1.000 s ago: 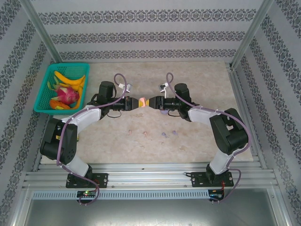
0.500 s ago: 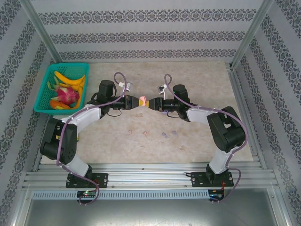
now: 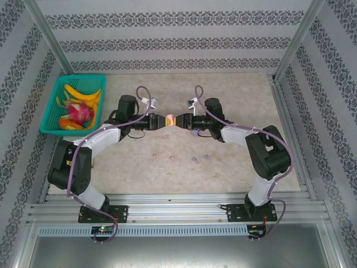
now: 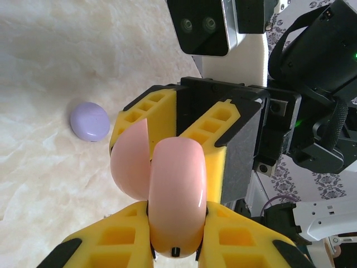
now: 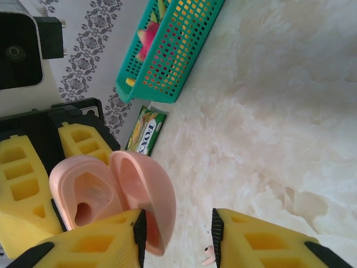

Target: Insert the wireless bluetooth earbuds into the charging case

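Observation:
My left gripper [image 3: 165, 120] [image 4: 177, 223] is shut on the base of a pale pink charging case [image 4: 177, 190], held above mid-table. The case's lid [image 5: 149, 195] stands open and its hollow wells [image 5: 88, 196] show. My right gripper [image 3: 179, 120] [image 5: 178, 234] faces the left one and is open. The lid lies against one of its fingers [image 5: 95, 243], with a clear gap to the other pad. Tiny pink earbuds [image 3: 173, 159] and purple earbuds [image 3: 194, 160] lie scattered on the table nearer the arm bases. One pink earbud [image 5: 209, 255] shows below the right jaws.
A closed light purple case [image 4: 89, 121] [image 3: 193, 133] lies on the table under the grippers. A green basket of fruit [image 3: 75, 103] [image 5: 167, 44] sits at the far left. A green candy packet [image 5: 146, 129] lies near the basket.
The right gripper has slid a little left, closer to the left gripper, and its jaws have narrowed around the open lid. The left gripper keeps its hold on the case.

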Controlling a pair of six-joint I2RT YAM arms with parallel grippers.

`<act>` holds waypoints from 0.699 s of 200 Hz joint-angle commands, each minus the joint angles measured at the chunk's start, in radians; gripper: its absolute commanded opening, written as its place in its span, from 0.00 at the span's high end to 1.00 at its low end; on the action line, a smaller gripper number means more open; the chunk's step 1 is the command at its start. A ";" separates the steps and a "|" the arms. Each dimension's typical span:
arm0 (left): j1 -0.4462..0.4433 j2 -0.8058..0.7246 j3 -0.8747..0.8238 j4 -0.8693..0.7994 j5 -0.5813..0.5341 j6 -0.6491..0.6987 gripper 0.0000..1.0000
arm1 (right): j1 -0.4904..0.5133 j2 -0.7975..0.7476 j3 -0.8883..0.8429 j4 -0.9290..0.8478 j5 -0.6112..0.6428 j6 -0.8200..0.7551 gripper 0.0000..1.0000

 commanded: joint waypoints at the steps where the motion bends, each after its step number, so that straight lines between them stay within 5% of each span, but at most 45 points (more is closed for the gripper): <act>1: -0.016 -0.002 0.001 0.025 0.030 0.009 1.00 | 0.006 0.021 0.029 0.020 0.009 0.010 0.63; 140: -0.023 0.008 -0.001 0.023 0.023 0.011 1.00 | 0.024 0.032 0.047 0.015 0.018 0.023 0.85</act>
